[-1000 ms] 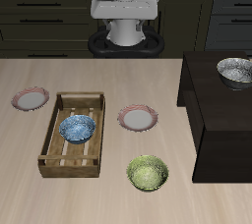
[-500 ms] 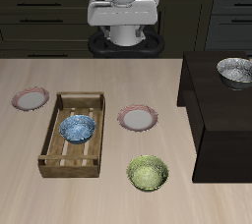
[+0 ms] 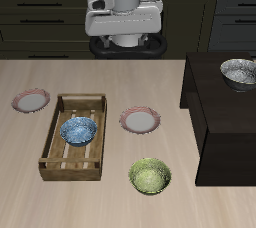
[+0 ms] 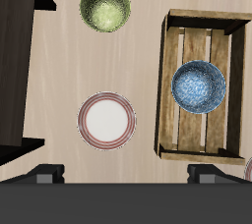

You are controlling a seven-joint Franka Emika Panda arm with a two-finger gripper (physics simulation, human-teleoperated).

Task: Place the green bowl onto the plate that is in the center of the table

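The green bowl (image 3: pixel 150 177) is yellow-green and speckled and sits upright on the beige table (image 3: pixel 30 192) near its front edge; it also shows in the wrist view (image 4: pixel 105 7). The plate (image 3: pixel 140 121) with the pinkish-red rim lies at the table's centre, a little farther back than the bowl, and is empty; it also shows in the wrist view (image 4: pixel 106 120). My gripper (image 3: pixel 124 38) hangs high above the table's back edge, far from both. Its jaws look open and empty, seen in the wrist view (image 4: pixel 126 177).
A wooden crate (image 3: pixel 50 140) beside the plate holds a blue patterned bowl (image 3: pixel 79 130). A second, identical plate (image 3: pixel 31 100) lies beyond the crate. A raised black table (image 3: pixel 225 122) on the other side carries a grey-white bowl (image 3: pixel 238 72).
My hand has come slightly forward and down from the arm's base. The bowls and plates have not moved.
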